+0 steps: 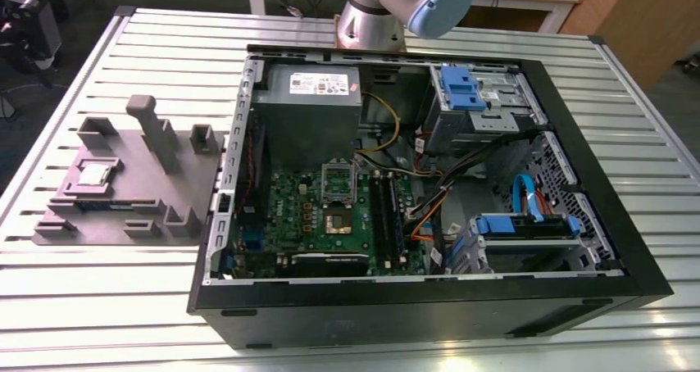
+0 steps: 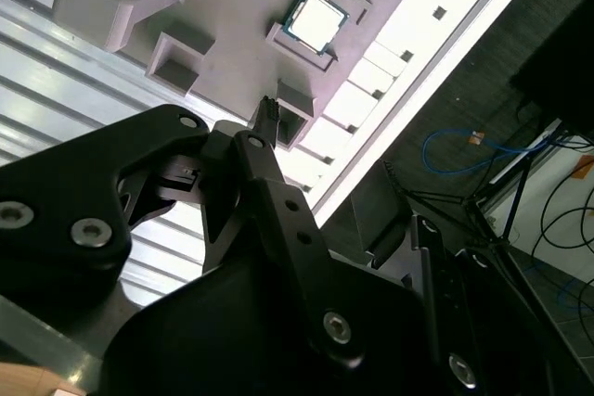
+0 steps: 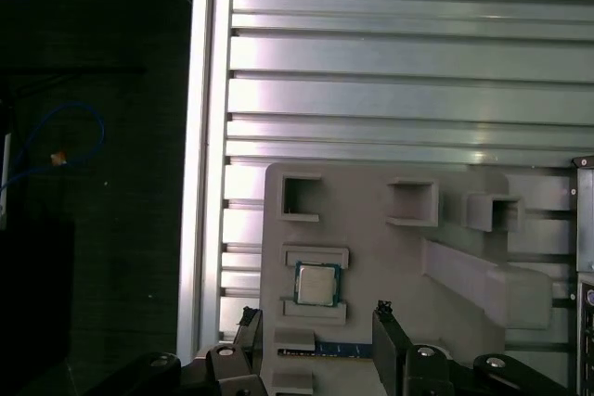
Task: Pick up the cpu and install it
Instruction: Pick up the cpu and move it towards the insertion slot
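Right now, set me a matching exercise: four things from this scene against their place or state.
1. cpu
2. motherboard
3. gripper
4. power supply

A. open, facing the grey holder
B. green, flat inside the case
C. silvery, in a recess of the grey holder
D. grey box in the case, nearest the arm's base

Pairs: 1-C, 2-B, 3-A, 4-D.
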`<state>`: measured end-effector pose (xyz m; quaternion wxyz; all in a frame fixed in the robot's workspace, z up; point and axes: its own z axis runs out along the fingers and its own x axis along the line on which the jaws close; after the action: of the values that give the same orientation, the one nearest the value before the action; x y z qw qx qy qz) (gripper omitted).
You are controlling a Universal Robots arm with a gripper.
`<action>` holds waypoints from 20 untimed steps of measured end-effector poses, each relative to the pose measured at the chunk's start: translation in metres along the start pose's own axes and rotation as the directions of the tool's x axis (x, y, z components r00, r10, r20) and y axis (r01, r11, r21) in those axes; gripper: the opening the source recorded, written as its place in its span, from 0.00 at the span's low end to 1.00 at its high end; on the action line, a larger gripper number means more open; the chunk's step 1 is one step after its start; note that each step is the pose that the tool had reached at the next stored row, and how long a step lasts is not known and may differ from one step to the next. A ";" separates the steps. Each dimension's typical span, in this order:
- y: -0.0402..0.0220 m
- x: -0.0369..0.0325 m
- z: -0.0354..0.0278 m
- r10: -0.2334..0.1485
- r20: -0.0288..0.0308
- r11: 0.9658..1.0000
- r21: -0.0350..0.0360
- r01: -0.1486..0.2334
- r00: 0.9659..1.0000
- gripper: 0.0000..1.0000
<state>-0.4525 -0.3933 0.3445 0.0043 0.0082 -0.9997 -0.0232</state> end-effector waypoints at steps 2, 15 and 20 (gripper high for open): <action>0.0000 0.0000 0.0001 0.000 0.000 1.000 0.000 0.000 1.000 0.59; -0.0002 0.0000 0.0026 0.000 0.000 1.000 0.000 0.000 1.000 0.59; -0.0002 0.0000 0.0027 -0.001 0.000 1.000 0.000 0.001 1.000 0.59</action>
<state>-0.4525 -0.3933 0.3418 0.0042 0.0086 -0.9997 -0.0233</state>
